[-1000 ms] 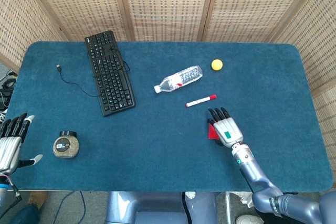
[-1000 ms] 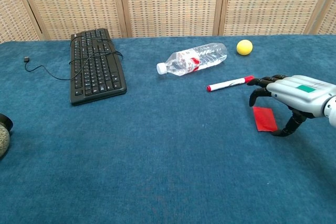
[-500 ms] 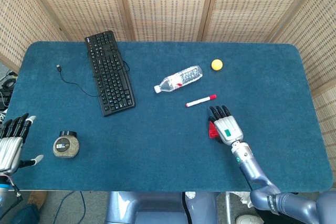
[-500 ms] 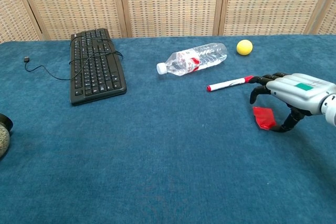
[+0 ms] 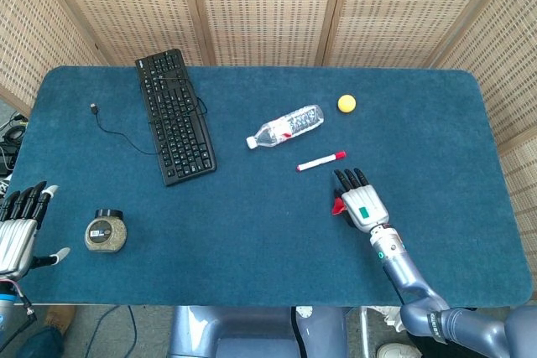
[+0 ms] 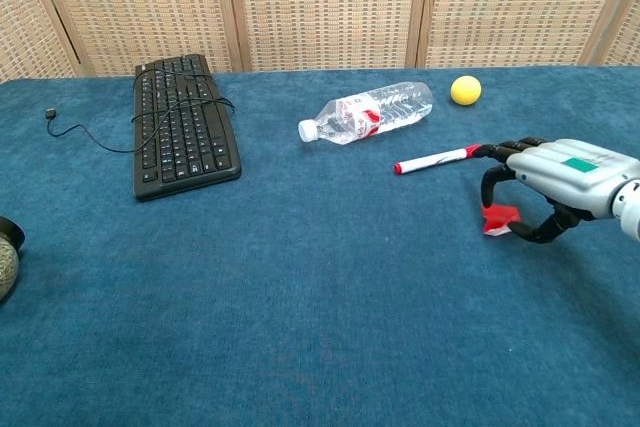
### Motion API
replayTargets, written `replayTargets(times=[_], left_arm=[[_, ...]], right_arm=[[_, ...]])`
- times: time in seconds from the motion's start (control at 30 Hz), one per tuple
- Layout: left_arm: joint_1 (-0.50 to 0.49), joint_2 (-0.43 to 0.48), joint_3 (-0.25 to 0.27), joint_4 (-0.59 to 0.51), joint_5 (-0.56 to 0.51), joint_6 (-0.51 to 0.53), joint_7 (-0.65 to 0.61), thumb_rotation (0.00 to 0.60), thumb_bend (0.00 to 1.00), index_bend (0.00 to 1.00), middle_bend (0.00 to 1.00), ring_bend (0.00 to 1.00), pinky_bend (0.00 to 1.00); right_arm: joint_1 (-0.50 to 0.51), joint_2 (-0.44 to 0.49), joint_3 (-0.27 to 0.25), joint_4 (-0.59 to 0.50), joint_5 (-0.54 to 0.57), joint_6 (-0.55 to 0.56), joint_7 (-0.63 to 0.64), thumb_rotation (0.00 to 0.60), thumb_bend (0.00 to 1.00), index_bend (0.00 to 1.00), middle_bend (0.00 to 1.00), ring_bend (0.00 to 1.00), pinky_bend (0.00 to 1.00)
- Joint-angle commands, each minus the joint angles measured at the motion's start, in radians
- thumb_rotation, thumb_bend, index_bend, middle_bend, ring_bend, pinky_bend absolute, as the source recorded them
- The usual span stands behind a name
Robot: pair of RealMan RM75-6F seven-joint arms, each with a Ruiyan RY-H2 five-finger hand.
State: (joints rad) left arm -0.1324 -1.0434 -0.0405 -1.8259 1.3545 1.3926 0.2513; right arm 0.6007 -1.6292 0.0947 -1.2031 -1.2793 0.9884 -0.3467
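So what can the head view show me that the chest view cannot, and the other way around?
Only the head view shows the left hand, open at the table's near left edge, and the whole jar.

Only the chest view shows the right hand from the side, pinching the red piece down at the cloth.

Both show the keyboard, bottle, marker and yellow ball.

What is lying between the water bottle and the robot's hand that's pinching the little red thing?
A red-capped marker lies on the cloth between the water bottle and the right hand, which pinches the red piece. Both views show it.
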Motion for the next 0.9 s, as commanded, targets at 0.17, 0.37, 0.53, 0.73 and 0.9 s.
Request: replayTargets(times=[0.17, 0.37, 0.53, 0.73, 0.9], left_arm=[[-0.001, 0.0, 0.0, 0.0, 0.0, -0.001, -0.001, 0.6, 0.0, 0.0, 0.0, 0.0, 0.0], [-0.001, 0.0, 0.001, 0.0, 0.0, -0.002, -0.001, 0.6, 0.0, 0.0, 0.0, 0.0, 0.0], [-0.001, 0.0, 0.001, -0.001, 0.0, -0.002, -0.001, 0.6, 0.0, 0.0, 0.0, 0.0, 0.0], [-0.002, 0.001, 0.001, 0.0, 0.0, -0.003, -0.003, 0.6, 0.0, 0.0, 0.0, 0.0, 0.0], [-0.002, 0.002, 0.001, -0.001, 0.0, -0.004, -0.005, 0.6, 0.0, 0.0, 0.0, 0.0, 0.0]], right_arm=[[-0.001, -0.007, -0.007, 0.023, -0.006, -0.009, 0.005, 0.6, 0.45, 0.55, 0.0, 0.0, 0.0], [0.001, -0.011, -0.01, 0.034, -0.017, -0.01, 0.011, 0.6, 0.53, 0.58, 0.0, 0.0, 0.0], [0.002, -0.015, -0.01, 0.043, -0.023, -0.01, 0.012, 0.6, 0.63, 0.64, 0.0, 0.0, 0.0], [0.002, -0.017, -0.01, 0.047, -0.032, -0.006, 0.019, 0.6, 0.64, 0.69, 0.01, 0.0, 0.0], [0.007, -0.021, -0.001, 0.056, -0.043, 0.003, 0.035, 0.6, 0.64, 0.71, 0.01, 0.0, 0.0]])
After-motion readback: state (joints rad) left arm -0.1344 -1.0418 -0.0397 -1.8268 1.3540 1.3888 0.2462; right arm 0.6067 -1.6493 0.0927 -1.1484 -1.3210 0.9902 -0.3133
